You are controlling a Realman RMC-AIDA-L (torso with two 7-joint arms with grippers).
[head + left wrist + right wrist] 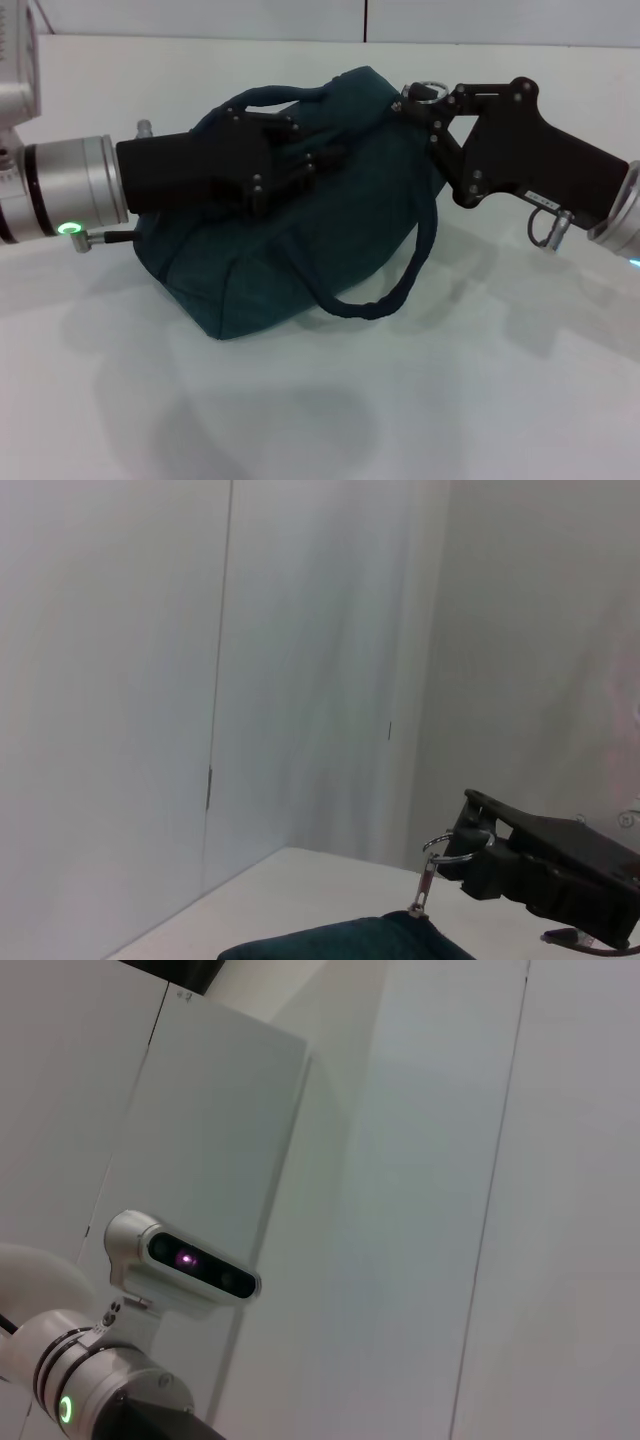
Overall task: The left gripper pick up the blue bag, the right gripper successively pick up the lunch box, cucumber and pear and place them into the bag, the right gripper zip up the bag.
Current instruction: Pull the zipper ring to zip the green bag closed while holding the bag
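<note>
Right hand [422, 103] is reaching in from the right side and pinching the metal ring pull [425, 92] of the zipper at the top right end of the blue bag [330, 210], its fingers squeezing tight on it. Left hand [300, 150] is lying across the top of the bag from the left, its fingers clenching on the near part of the top by one handle [265, 97]. One more handle [400, 275] is hanging down the front. Bag is sitting on the white desk [300, 400], leaning a little
</note>
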